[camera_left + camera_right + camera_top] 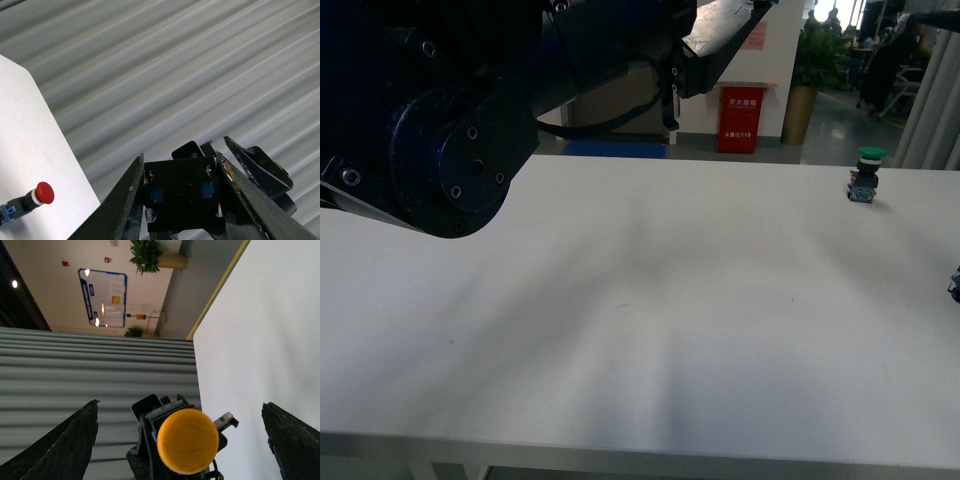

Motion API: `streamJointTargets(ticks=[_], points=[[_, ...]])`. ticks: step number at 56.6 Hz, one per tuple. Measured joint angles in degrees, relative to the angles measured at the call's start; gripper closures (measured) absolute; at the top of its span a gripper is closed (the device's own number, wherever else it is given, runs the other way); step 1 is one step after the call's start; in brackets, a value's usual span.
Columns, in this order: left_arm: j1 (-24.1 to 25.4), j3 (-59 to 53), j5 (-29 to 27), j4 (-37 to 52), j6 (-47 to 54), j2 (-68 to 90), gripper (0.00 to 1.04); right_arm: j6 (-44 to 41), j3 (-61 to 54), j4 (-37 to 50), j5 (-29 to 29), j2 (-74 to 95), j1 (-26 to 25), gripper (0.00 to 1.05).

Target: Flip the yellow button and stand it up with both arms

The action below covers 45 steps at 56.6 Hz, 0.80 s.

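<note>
Round-capped, boxy-bodied yellow button, in left jaws

At upper left of the front frame the left arm is cropped by two edges. A dark item is clipped at the right edge, unidentifiable. The yellow button body is hidden behind its cap. The red button block is cut by the frame edge.

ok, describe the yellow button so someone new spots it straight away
Start at the white table; by its edge the left gripper holds one button in the air, round cap facing the right wrist camera. That is the yellow button: the green button and the red button sit on the table.
</note>
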Motion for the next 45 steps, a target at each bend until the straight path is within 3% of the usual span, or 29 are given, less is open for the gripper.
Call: streamJointTargets(ticks=[20,30,35,39,45], points=[[-0.13,-0.44,0.09,-0.46,0.50,0.00,0.68,-5.22,-0.11,-1.01,0.11,0.37,3.63,0.09],[-0.13,-0.46,0.11,-0.48,0.63,0.00,0.68,-5.53,-0.07,-1.27,0.79,1.75,4.81,0.36],[-0.11,-0.48,0.00,-0.31,0.48,0.00,0.68,-5.55,-0.07,-1.22,1.44,2.08,5.27,0.59],[-0.07,-0.48,-0.17,-0.07,0.00,-0.02,0.69,-5.27,-0.07,-0.50,1.38,2.16,5.25,0.68],[-0.02,-0.48,-0.48,-0.07,-0.20,-0.02,0.69,-5.07,-0.07,0.37,1.73,2.32,5.25,0.70]])
